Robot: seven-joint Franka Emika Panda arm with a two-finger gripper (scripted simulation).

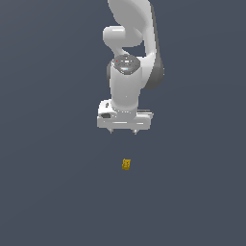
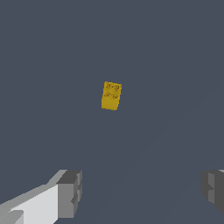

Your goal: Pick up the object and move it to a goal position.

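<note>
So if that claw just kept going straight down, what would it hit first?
Probably the bare floor. The gripper hangs open above and short of the yellow block, pointing down, with nothing between. Depth is unclear, so it might just miss and meet the floor.

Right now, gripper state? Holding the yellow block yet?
Gripper: open, empty, fingers spread wide. The yellow block sits apart from it, ungrasped.

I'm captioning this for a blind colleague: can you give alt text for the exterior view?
A white robot arm hangs over a plain dark grey surface, its end effector open and pointing down. A tiny mustard-yellow block lies below it, untouched.
</note>
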